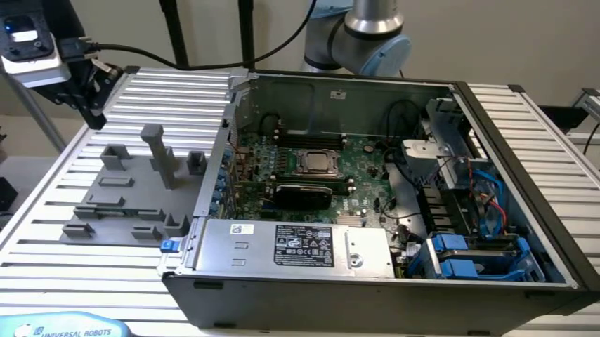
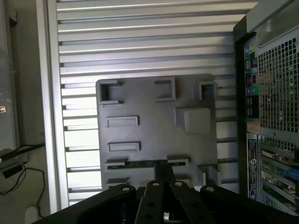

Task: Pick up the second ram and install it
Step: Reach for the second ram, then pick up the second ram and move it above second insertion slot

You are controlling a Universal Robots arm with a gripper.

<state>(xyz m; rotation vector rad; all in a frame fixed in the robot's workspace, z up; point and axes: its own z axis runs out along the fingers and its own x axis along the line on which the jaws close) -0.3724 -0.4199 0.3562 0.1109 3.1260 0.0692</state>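
— Tray point(image 1: 140, 196) contents?
— Holds the second ram point(image 2: 140, 164), lying in one slot, by the table's point(image 1: 56, 281) edge at the exterior view's left. Gripper point(image 1: 94, 119) hangs above it, pressed together, empty. Open computer case point(image 1: 328, 302) stands just beside, rightward.

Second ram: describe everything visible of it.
The second ram looks like a long, narrow, thin green board, seen from above along its edge, so its chips cannot be made out. It sits in the grey holder tray on the slatted table beside the computer case, its ends between two small grey brackets. The gripper, jaws shut, overlaps one end in the wrist view; it does not touch the ram.
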